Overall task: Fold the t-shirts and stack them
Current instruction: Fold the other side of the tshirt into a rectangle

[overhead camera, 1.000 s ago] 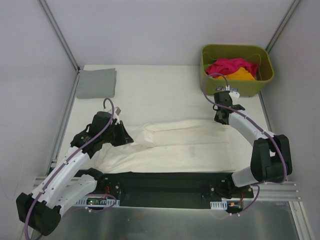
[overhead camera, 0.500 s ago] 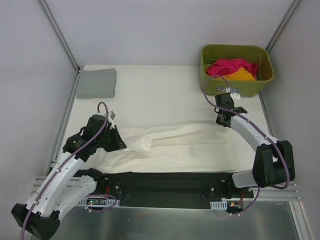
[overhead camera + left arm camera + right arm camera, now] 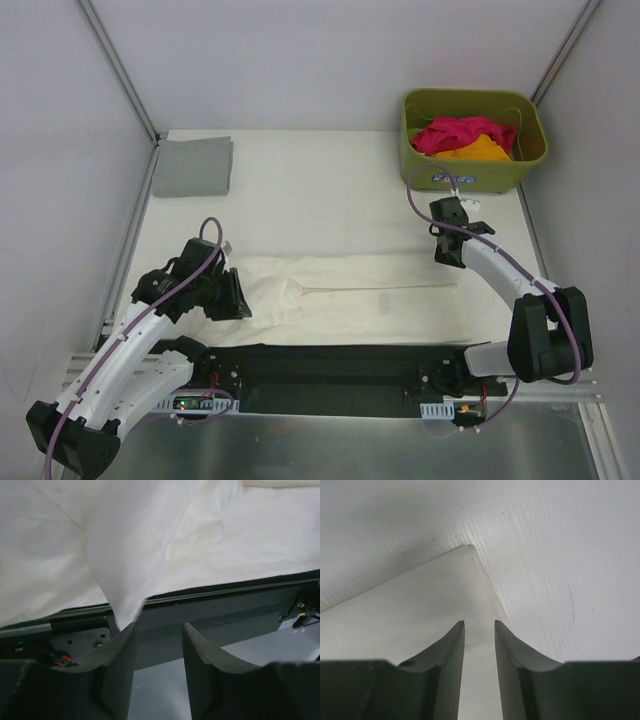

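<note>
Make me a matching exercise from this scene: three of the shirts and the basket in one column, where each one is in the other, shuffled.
1. cream-white t-shirt
2. grey t-shirt
3. magenta-pink t-shirt
4. olive-green basket

A. folded, at the far left corner of the table
B. standing at the far right corner
C. spread flat along the near edge
D. bunched up inside the basket

Pairs: 1-C, 2-A, 3-D, 4-B
</note>
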Available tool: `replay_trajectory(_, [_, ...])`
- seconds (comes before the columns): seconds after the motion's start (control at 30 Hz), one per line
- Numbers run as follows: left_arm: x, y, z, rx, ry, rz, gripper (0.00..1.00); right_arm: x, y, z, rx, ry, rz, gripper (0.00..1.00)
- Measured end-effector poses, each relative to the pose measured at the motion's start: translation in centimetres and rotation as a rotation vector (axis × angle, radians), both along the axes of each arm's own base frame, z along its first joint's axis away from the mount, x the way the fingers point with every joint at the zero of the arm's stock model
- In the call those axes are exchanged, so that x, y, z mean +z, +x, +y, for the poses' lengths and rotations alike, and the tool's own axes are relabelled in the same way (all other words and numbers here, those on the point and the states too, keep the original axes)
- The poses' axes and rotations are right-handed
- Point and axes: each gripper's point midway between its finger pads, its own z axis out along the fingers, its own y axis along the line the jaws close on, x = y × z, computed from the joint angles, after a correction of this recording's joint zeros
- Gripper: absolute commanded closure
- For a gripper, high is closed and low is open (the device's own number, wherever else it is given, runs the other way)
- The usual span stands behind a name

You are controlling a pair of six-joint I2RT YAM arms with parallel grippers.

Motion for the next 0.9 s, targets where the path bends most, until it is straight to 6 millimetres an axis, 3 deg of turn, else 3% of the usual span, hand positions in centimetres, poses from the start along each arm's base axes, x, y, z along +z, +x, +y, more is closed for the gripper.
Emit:
replay_trajectory(0.03, [-0.3, -0.4, 0.2, -0.003, 0.009, 0.022, 0.28, 0.0, -0.4, -0.1, -0.003, -0.001, 0.007, 0.5])
replay_trajectory(0.1, [-0.6, -1.3, 0.3, -0.001, 0.012, 0.063, 0.13, 0.2, -1.2, -0.3, -0.008, -0.004, 0.019, 0.35])
replay_trajectory(0.13, [-0.6, -1.7, 0.3, 0.002, 0.008, 0.076, 0.01, 0.3, -1.6, -0.4, -0.01, -0.006, 0.024, 0.32])
replay_trajectory(0.27, [-0.2, -2.1, 0.4, 0.006, 0.005, 0.082, 0.01, 1.1, -2.5, -0.4, -0.001, 0.013, 0.019, 0.15])
replay_trajectory(0.33, [0.3, -1.7, 0.3, 0.006, 0.0, 0.069, 0.01, 1.5, -2.6, 0.5, 0.031, 0.062, 0.009, 0.01])
replay_trajectory(0.47, [0.3, 0.3, -0.6, 0.009, -0.015, 0.045, 0.01, 1.4, -2.1, 3.4, 0.136, 0.198, 0.007, 0.03])
replay_trajectory(0.6, [-1.2, 3.0, -2.0, 0.032, -0.032, 0.048, 0.01, 0.9, -1.3, 7.3, 0.237, 0.378, 0.012, 0.03])
replay_trajectory(0.7, [-3.2, 4.5, -2.8, 0.051, -0.024, 0.098, 0.0, 0.0, -0.7, 9.7, 0.293, 0.48, 0.038, 0.03])
replay_trajectory(0.9, [-7.7, 7.5, -2.8, 0.132, 0.0, 0.219, 0.01, -2.3, -0.7, 11.8, 0.324, 0.57, 0.113, 0.03])
